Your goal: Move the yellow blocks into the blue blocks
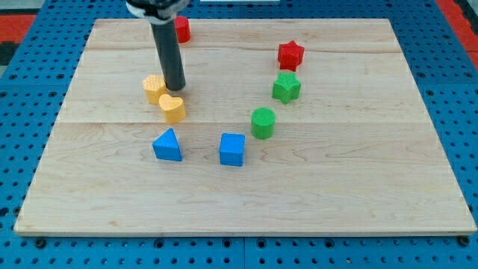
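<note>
My tip (176, 88) rests on the board just above and to the right of two yellow blocks. A yellow block of unclear shape (154, 87) lies to the tip's left. A yellow heart-shaped block (172, 108) sits right below the tip, touching the other yellow block. A blue triangular block (167, 145) lies below the yellow pair. A blue cube (232, 149) lies to its right. The rod hides part of a red block behind it.
A red block (183, 29) sits at the view's top behind the rod. A red star block (290, 54), a green star-like block (286, 87) and a green cylinder (263, 122) stand at the right. The wooden board (358, 187) sits on a blue pegboard.
</note>
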`<state>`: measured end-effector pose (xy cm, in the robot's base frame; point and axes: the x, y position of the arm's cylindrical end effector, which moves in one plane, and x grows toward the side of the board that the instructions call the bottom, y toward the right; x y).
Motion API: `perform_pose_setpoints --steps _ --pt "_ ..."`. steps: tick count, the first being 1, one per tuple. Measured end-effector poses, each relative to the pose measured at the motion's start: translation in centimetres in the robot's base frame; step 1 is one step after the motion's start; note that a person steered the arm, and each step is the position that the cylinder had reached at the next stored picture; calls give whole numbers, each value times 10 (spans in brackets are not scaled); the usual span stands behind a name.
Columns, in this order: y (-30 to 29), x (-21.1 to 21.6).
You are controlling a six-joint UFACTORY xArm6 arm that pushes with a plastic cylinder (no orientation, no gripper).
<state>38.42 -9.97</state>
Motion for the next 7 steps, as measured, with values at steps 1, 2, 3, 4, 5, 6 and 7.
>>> perform_pose_setpoints --steps 1,2,3,4,5,6,7 --pt "27 18" --pt "27 53" --pt "41 19" --pt "1 17" --pt "-36 45" --pt "-33 68" --pt "-65 45"
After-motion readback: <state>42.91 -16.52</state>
